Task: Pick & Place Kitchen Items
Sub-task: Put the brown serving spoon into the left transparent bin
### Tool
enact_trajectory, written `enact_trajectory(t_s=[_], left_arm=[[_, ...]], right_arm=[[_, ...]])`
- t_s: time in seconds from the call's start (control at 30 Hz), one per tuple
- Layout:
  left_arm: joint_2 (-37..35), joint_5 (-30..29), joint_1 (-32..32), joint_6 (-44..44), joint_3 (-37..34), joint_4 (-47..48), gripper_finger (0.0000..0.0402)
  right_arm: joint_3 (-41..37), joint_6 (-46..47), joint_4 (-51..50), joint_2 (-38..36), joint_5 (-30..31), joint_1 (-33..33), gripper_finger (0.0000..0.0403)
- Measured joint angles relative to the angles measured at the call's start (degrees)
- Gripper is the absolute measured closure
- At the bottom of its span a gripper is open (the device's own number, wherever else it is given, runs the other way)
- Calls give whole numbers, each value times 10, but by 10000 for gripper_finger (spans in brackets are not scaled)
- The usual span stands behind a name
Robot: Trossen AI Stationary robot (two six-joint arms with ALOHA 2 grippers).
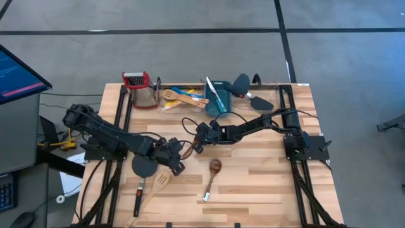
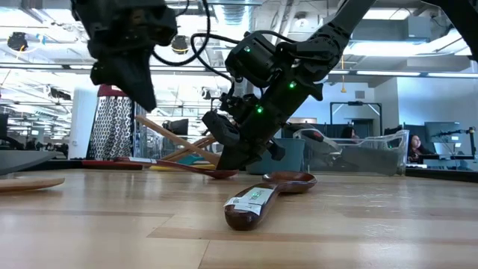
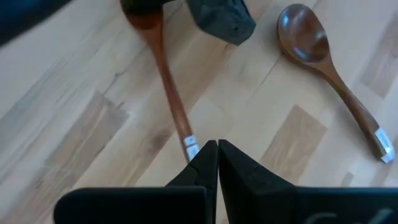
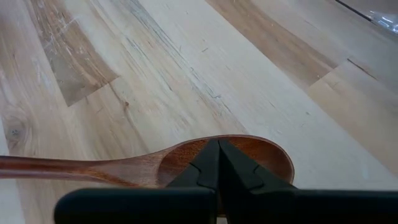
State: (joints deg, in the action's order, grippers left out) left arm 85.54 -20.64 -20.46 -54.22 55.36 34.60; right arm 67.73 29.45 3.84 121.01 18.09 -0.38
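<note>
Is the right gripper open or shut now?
Shut. In the right wrist view the right gripper has its two dark fingers pressed together, no gap, over the bowl of a reddish-brown wooden spoon.

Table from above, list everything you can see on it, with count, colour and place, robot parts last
dark-brown wooden spoon: one, front centre, lying free.
reddish-brown spoon: one, mid-table, bowl under the right gripper.
black spatula: one, front left.
pale slotted spatula: one, front left, beside the black one.
grater: one, red top, back left.
teal tub: one, back centre.
pale, yellow and blue utensils: several, between grater and tub.
left gripper: fingers shut, empty, above front left.
right gripper: fingers shut, over the spoon's bowl.
</note>
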Motion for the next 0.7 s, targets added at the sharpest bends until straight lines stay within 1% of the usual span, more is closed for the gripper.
enact_trajectory(t_s=[0.1,0.27,0.4,0.5,0.6,0.7], left_arm=[[33,-2,-5,2,21,4,401],[107,1,-18,45,87,12,401],[141,-4,-20,39,139,110,401],[148,-6,-18,-9,142,173,401],[150,-9,-17,-30,143,173,400],[150,-10,-17,-31,143,170,400]], right_arm=[[0,0,0,0,0,0,403],[0,0,1,0,0,0,403],[0,0,-2,0,0,0,403],[0,0,-3,0,1,0,403],[0,0,-2,0,1,0,403],[0,0,-1,0,1,0,403]])
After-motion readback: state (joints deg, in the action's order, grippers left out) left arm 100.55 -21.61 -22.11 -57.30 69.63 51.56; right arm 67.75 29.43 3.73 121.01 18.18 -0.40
